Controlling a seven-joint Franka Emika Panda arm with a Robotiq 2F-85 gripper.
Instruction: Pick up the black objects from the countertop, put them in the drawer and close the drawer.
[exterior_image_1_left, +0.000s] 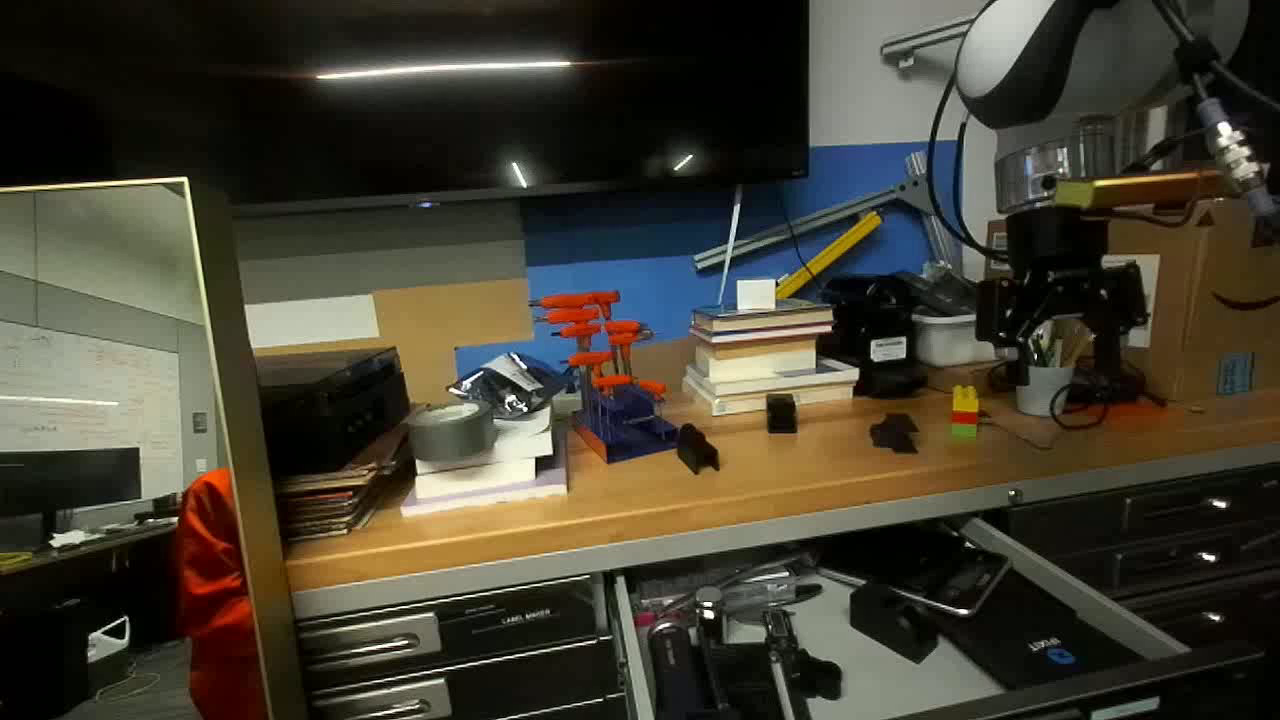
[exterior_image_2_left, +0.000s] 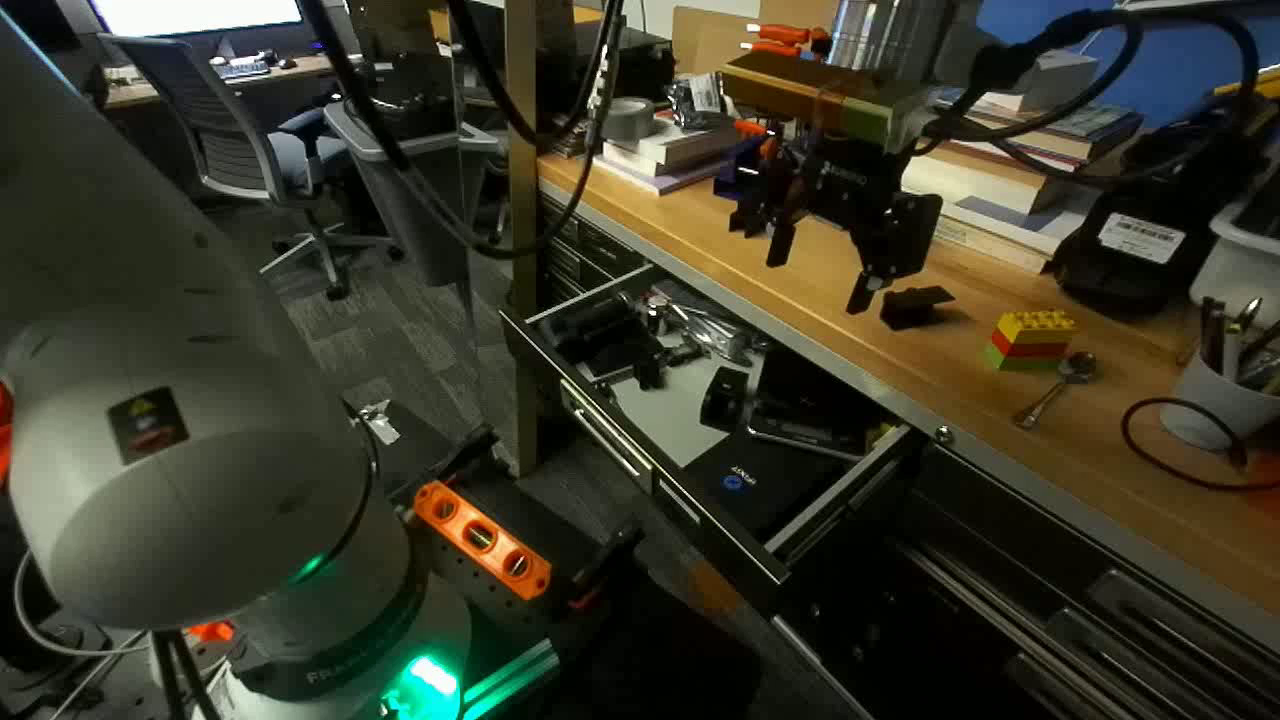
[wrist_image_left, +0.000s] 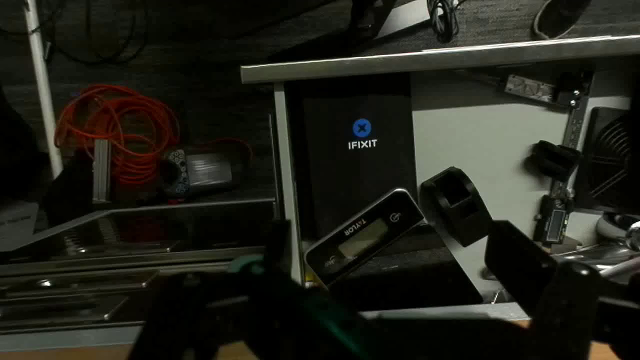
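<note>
In an exterior view: smooth wooden worktop (exterior_image_1_left: 640, 490), three in matte black on it: notched piece (exterior_image_1_left: 698, 448), boxy piece (exterior_image_1_left: 781, 413), flat angular piece (exterior_image_1_left: 893, 433). Drawer (exterior_image_1_left: 1075, 588) pulled out, metal-sided; one faceted black block (exterior_image_1_left: 888, 620) inside. Jaws spread, hanging above worktop level.

In an exterior view: jaws apart, pointing down. One studded plastic brick stack (exterior_image_2_left: 1030, 345), three colour bands; one shiny spoon (exterior_image_2_left: 1074, 370) just beside it.

Wrist view: jaws dark and blurred, well apart. Drawer's block: curved side, square-cut hollow, just beside one glossy Taylor scale (wrist_image_left: 367, 235).
</note>
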